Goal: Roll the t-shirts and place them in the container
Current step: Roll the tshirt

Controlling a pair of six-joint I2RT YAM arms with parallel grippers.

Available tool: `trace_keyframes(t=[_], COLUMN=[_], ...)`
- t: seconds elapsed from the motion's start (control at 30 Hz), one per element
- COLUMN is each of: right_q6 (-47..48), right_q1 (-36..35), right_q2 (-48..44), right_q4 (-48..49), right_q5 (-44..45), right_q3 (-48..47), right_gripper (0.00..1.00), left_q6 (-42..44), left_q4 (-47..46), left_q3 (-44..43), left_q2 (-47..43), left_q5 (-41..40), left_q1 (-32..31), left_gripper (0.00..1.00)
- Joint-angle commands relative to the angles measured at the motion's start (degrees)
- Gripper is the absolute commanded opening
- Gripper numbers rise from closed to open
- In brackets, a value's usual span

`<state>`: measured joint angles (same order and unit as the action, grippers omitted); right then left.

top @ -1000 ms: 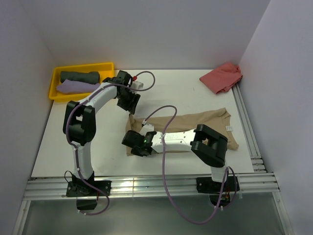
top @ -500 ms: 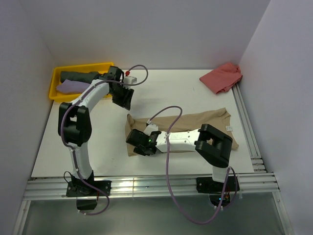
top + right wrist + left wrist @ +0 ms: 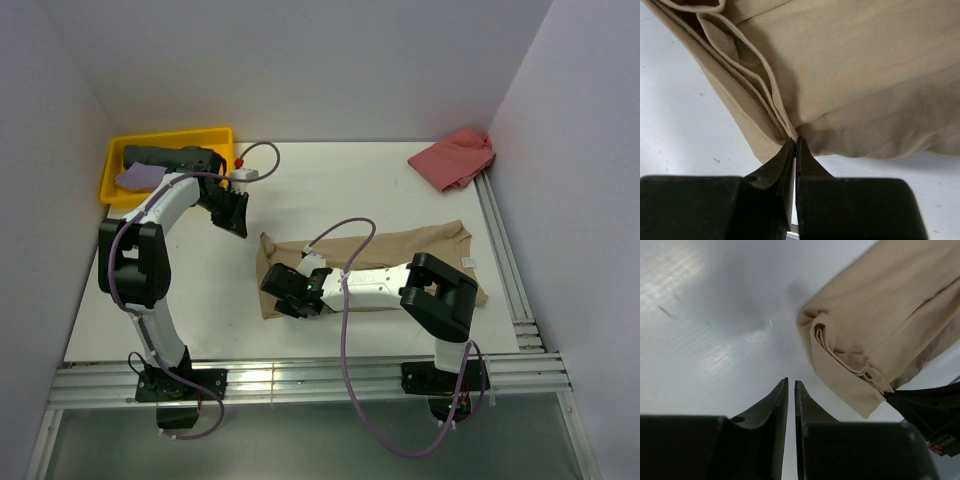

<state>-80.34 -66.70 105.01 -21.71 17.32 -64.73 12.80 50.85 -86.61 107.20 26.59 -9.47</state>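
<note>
Left fingers [image 3: 772, 407] retreated; right wrist shows t-shirt [image 3: 850, 65] pinched.

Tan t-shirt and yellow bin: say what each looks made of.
The tan t-shirt looks like a soft knit fabric, probably cotton jersey. It is matte, with a fine grain, limp layered folds and a stitched hem. The yellow bin looks like moulded plastic, with one uniform bright colour, smooth walls and rounded corners, though it is too small in the top view to be sure.
</note>
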Motion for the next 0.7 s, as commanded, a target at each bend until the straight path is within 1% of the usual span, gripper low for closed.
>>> trace_keyframes(t=[0.0, 0.1, 0.3, 0.47, 0.57, 0.67], right_q6=[-1.4, -1.75, -2.19, -1.93, -1.05, -0.35], right_q1=[0.51, 0.43, 0.51, 0.43, 0.43, 0.34], right_q2=[-3.23, -3.85, -4.82, -5.6, -5.7, -5.17], right_q4=[0.88, 1.15, 1.41, 2.81, 5.28, 4.93], right_q5=[1.4, 1.57, 1.93, 1.58, 0.87, 0.78], right_q3=[1.1, 1.8, 2.76, 3.55, 3.82, 2.51], right_gripper=[0.0, 0.0, 0.0, 0.0, 0.0, 0.0], left_q6=[1.7, 1.18, 0.04, -1.02, -1.37, -1.64], left_q4=[-0.49, -1.98, -3.48, -4.36, -4.27, -3.83], left_q3=[2.32, 4.69, 6.36, 6.19, 4.96, 3.47], left_q2=[-1.03, -1.2, -0.59, 0.9, 1.96, 3.27], left_q5=[3.47, 3.21, 2.68, 1.36, 0.75, 0.13], left_q1=[-0.63, -1.86, -5.72, -8.27, -8.89, -9.24], left_gripper=[0.15, 0.16, 0.17, 0.17, 0.16, 0.16])
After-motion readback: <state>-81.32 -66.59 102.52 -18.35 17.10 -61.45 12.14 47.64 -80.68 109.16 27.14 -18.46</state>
